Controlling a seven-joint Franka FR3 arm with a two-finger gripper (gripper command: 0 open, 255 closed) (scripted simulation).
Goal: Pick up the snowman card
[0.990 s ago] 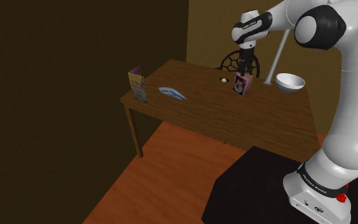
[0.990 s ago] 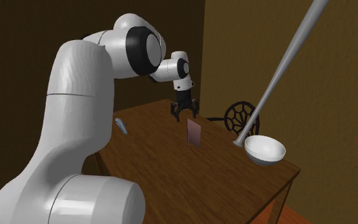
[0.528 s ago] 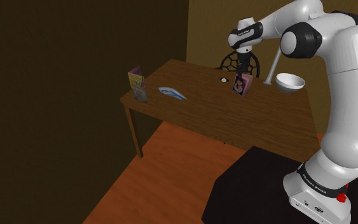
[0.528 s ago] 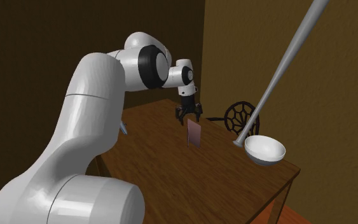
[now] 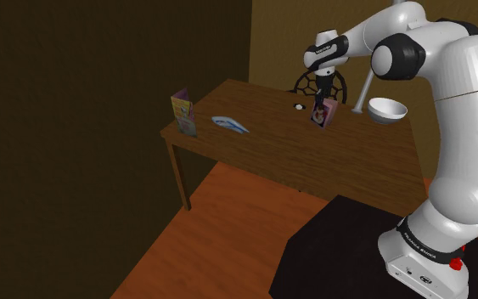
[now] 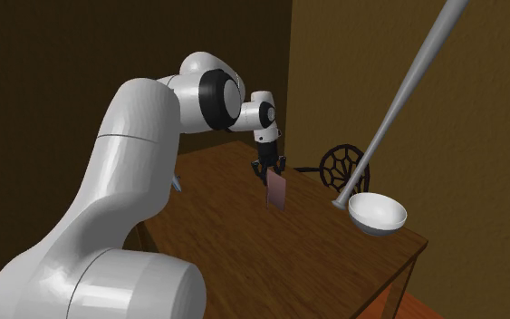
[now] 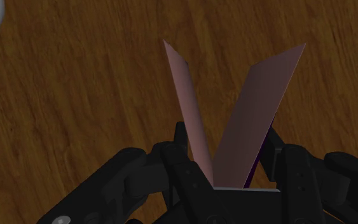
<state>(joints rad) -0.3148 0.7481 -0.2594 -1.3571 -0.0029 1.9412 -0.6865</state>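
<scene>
A dim room with dark brown walls and an orange-brown plank floor [image 5: 220,229], where a wooden worktop [image 5: 271,149] stands against the far wall; over it the white arm [image 5: 449,127] reaches from its black stand [image 5: 339,255], its black jaws pointing straight down at the far side of the worktop. The jaws are nearly closed around the snowman card [image 5: 325,113], which stands upright on the wood as an open fold; in the wrist view a finger [image 7: 181,143] presses on the outside of each pink leaf [image 7: 260,108], close to the fold, so the card is clasped between them. In the second exterior view the card [image 6: 277,191] shows its plain mauve back, its lower edge at the wood; whether it touches cannot be told, and its picture is too small to make out.

Just beside the card, on the shoulder view's left, lies a small white and black thing [image 5: 296,107]; on the right sits a white bowl [image 5: 387,110] with a long grey pole [image 6: 407,86] slanting up beside it. Near the worktop's left end stands a second folded card [image 5: 182,113], yellow and purple; a pale blue flat thing [image 5: 231,125] lies between the two cards. Behind the worktop shows a dark chair back [image 6: 343,168] with a round, spoked pattern.
</scene>
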